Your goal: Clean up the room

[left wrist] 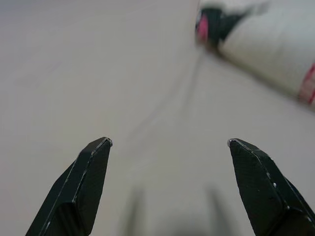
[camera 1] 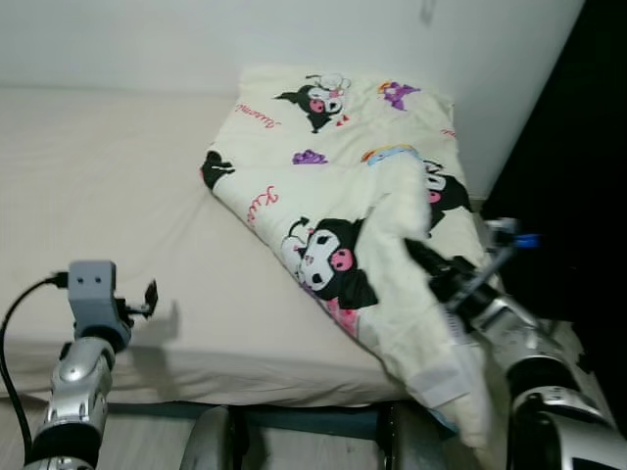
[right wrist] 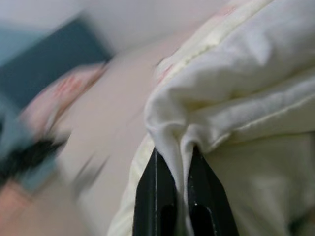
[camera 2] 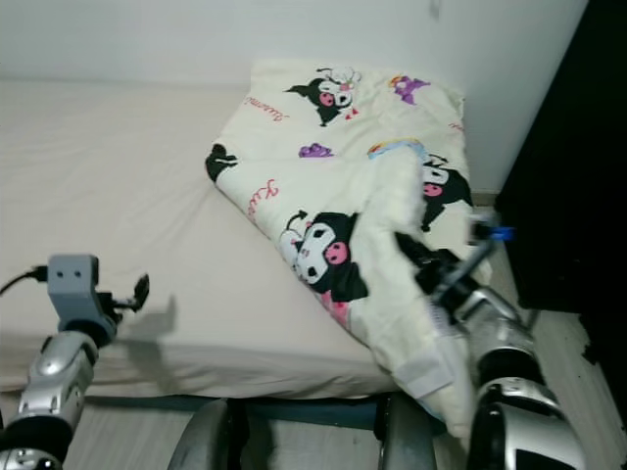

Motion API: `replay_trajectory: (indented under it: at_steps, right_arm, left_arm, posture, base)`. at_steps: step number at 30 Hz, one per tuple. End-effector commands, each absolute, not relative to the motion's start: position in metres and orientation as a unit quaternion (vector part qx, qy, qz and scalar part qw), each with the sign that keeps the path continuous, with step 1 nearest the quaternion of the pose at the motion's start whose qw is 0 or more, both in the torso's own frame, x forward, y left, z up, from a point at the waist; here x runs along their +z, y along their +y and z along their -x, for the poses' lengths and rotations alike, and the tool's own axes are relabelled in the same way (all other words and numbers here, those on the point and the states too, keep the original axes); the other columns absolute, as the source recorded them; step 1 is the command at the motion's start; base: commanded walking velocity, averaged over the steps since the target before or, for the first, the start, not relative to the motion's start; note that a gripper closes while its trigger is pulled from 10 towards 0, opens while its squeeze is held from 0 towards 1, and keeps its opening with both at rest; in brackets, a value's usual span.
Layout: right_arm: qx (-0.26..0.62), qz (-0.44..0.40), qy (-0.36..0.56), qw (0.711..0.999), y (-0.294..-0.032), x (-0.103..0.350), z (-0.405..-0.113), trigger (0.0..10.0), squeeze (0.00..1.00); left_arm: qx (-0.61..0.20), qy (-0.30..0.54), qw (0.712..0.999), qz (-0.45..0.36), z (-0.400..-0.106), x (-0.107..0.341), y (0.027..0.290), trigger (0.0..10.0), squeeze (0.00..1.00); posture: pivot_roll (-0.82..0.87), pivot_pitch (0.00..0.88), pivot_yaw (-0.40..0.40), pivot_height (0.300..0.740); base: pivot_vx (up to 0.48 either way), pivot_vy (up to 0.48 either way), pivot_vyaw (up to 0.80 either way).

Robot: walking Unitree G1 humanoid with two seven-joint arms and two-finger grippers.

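The blanket (camera 1: pixel 343 186) is lying on the right half of the bed (camera 1: pixel 108 196), bunched and folded over on itself, with its far end against the white wall (camera 1: pixel 147 39) and its near corner spilling over the mattress's near edge toward the floor. It is cream-coloured, printed with black-and-pink cartoon characters, pink script and small purple figures; the turned-over part is showing a plain, fluffy pale underside. A raised ridge of that plain fabric is running from the middle of the blanket down to the right gripper (right wrist: pixel 179 194), which is pinching a fold of it tightly between its two black fingers (right wrist: pixel 155 196), the cloth squeezed into the narrow gap and bulging out above them. In the head views this gripper is sitting at the blanket's right near side, partly buried in the fabric.

The left gripper (left wrist: pixel 170 142) is hovering over the bare beige sheet at the near left of the bed, well apart from the blanket, its fingers (left wrist: pixel 81 187) spread wide with nothing between them. To the right of the bed, a dark area is standing beside the wall.
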State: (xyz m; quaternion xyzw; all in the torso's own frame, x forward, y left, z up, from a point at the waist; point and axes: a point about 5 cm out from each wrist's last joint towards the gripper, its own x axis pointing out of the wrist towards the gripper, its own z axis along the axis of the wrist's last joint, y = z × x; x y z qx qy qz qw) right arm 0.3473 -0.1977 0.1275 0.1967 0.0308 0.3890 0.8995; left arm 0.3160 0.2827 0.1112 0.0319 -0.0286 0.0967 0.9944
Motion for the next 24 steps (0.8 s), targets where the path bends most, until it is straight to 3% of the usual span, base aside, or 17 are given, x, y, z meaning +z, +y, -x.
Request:
replay_trajectory:
  at_steps: [1, 2, 3, 5, 6, 7, 8, 10, 17, 18, 19, 23, 24]
  right_arm:
    - [0.468, -0.150, 0.078, 0.868, -0.174, 0.112, -0.334, 0.0, 0.00]
    - [0.534, -0.110, 0.115, 0.830, -0.152, 0.099, -0.318, 0.0, 0.00]
    - [0.534, -0.110, 0.115, 0.830, -0.152, 0.099, -0.318, 0.0, 0.00]
    - [0.636, -0.047, 0.185, 0.748, -0.121, 0.073, -0.283, 0.0, 0.00]
    - [0.636, -0.047, 0.185, 0.748, -0.121, 0.073, -0.283, 0.0, 0.00]
    - [0.691, 0.027, 0.258, 0.675, -0.112, 0.042, -0.250, 0.0, 0.00]
    - [0.691, 0.027, 0.258, 0.675, -0.112, 0.042, -0.250, 0.0, 0.00]
    - [0.704, 0.074, 0.303, 0.639, -0.114, 0.022, -0.233, 0.0, 0.00]
    - [0.629, 0.167, 0.345, 0.676, -0.138, 0.004, -0.240, 0.0, 0.00]
    - [0.601, 0.180, 0.343, 0.699, -0.142, 0.005, -0.246, 10.0, 0.00]
    - [0.557, 0.192, 0.340, 0.733, -0.147, 0.008, -0.256, 10.0, 0.00]
    - [0.530, 0.192, 0.330, 0.757, -0.150, 0.011, -0.263, 10.0, 0.00]
    - [0.515, 0.180, 0.319, 0.775, -0.150, 0.015, -0.268, 10.0, 0.74]
  left_arm:
    - [0.112, -0.049, 0.992, -0.035, -0.318, 0.125, 0.292, 10.0, 0.00]
    - [0.111, -0.069, 0.991, -0.035, -0.322, 0.137, 0.292, 10.0, 0.00]
    - [0.111, -0.069, 0.991, -0.035, -0.322, 0.137, 0.292, 10.0, 0.00]
    - [0.107, -0.098, 0.989, -0.033, -0.328, 0.152, 0.287, 10.0, 0.00]
    - [0.107, -0.098, 0.989, -0.033, -0.328, 0.152, 0.287, 10.0, 0.00]
    - [0.097, -0.112, 0.988, -0.033, -0.333, 0.158, 0.278, 10.0, 0.00]
    - [0.097, -0.112, 0.988, -0.033, -0.333, 0.158, 0.278, 10.0, 0.00]
    - [0.084, -0.119, 0.989, -0.032, -0.335, 0.159, 0.268, 10.0, 0.00]
    - [0.037, -0.112, 0.993, -0.015, -0.338, 0.154, 0.248, 10.0, 0.00]
    - [0.020, -0.113, 0.993, -0.011, -0.339, 0.154, 0.243, 10.0, 0.00]
    - [-0.002, -0.115, 0.993, -0.013, -0.340, 0.156, 0.237, 10.0, 0.00]
    - [-0.013, -0.121, 0.992, -0.021, -0.341, 0.161, 0.233, 10.0, 0.00]
    - [-0.017, -0.127, 0.992, -0.020, -0.342, 0.165, 0.232, 10.0, 0.00]
  posture:
    - [0.10, 0.117, -0.020, 0.525]
    - [0.10, 0.113, -0.024, 0.525]
    - [0.10, 0.113, -0.024, 0.525]
    - [0.09, 0.109, -0.029, 0.525]
    - [0.09, 0.109, -0.029, 0.525]
    - [0.08, 0.103, -0.035, 0.525]
    - [0.08, 0.103, -0.035, 0.525]
    - [0.08, 0.100, -0.039, 0.525]
    - [0.06, 0.096, -0.039, 0.525]
    - [0.06, 0.096, -0.041, 0.525]
    - [0.06, 0.095, -0.043, 0.525]
    - [0.06, 0.093, -0.046, 0.525]
    - [0.06, 0.090, -0.050, 0.525]
  base:
    - [0.000, 0.000, 0.00]
    - [0.000, 0.000, 0.00]
    - [0.000, 0.000, 0.00]
    - [0.000, 0.000, 0.00]
    - [0.000, 0.000, 0.00]
    - [0.000, 0.000, 0.00]
    - [0.000, 0.000, 0.00]
    - [0.000, 0.000, 0.00]
    - [0.000, 0.000, 0.00]
    - [0.000, 0.000, 0.00]
    - [0.000, 0.000, 0.00]
    - [0.000, 0.000, 0.00]
    - [0.000, 0.000, 0.00]
